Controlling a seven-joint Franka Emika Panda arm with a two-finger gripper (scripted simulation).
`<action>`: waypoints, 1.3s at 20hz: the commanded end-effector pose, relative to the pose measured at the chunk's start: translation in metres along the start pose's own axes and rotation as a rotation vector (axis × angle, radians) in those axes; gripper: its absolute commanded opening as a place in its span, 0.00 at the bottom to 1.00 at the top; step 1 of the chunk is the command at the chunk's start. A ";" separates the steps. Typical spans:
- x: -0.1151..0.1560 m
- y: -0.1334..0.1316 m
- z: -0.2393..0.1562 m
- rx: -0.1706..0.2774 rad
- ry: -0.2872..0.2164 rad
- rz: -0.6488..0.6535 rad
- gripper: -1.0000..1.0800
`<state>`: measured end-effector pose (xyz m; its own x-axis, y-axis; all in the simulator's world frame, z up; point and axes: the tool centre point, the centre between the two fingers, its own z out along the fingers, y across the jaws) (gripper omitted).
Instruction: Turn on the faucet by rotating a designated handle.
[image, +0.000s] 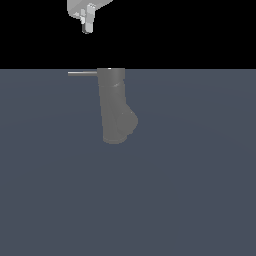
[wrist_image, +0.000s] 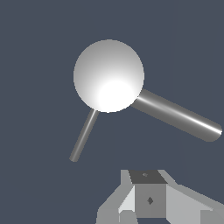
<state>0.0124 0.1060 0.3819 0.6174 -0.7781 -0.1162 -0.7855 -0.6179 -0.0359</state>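
The faucet (image: 112, 102) is a matte grey upright cylinder on the floor, with a stub spout (image: 128, 120) angling off its lower part toward the exterior view's right. The handle (image: 82, 73), a thin light-grey rod, sticks out sideways from the top toward the exterior view's left. My gripper (image: 86, 25) hangs well above the handle, touching nothing, and its fingers look shut with nothing held. The wrist view looks down on the faucet's bright round top (wrist_image: 108, 75), the thin handle (wrist_image: 83, 135) and the thicker spout (wrist_image: 179, 116), with my gripper (wrist_image: 148, 199) at the frame's edge.
A flat blue-grey floor (image: 190, 200) surrounds the faucet. A black background lies beyond it. No other objects show.
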 end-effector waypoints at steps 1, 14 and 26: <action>0.003 -0.016 0.013 -0.003 0.009 0.061 0.00; 0.007 -0.088 0.084 -0.014 0.081 0.335 0.00; 0.005 -0.114 0.116 -0.010 0.122 0.435 0.00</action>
<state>0.0989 0.1851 0.2722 0.2379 -0.9713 -0.0036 -0.9713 -0.2379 0.0018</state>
